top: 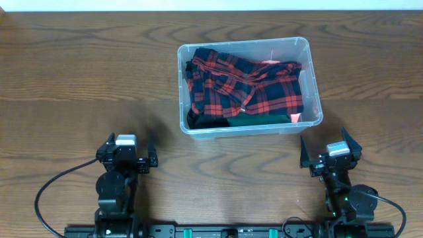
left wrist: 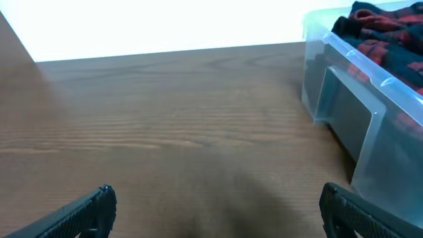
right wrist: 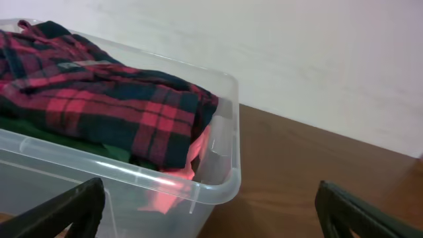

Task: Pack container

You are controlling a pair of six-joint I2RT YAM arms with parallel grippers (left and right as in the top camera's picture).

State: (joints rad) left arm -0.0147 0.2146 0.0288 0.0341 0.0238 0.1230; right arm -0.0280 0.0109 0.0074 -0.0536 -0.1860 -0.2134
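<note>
The clear plastic container [top: 316, 86] stands at the middle of the table, a little toward the far side, and holds a crumpled red-and-black plaid cloth [top: 244, 82] over green and pink pieces. In the left wrist view the container [left wrist: 357, 112] is at the right; in the right wrist view its near corner [right wrist: 221, 175] and the plaid cloth [right wrist: 112, 106] fill the left. My left gripper [top: 139, 158] rests near the front left, open and holding nothing. At the front right my right gripper [top: 330, 151] is also open and holds nothing, just short of the container's right corner.
The table is dark wood [top: 79, 79]. A pale wall [right wrist: 317, 59] rises behind its far edge. Black cables [top: 49, 188] loop from the grippers' wrists out to the sides and back to the front edge.
</note>
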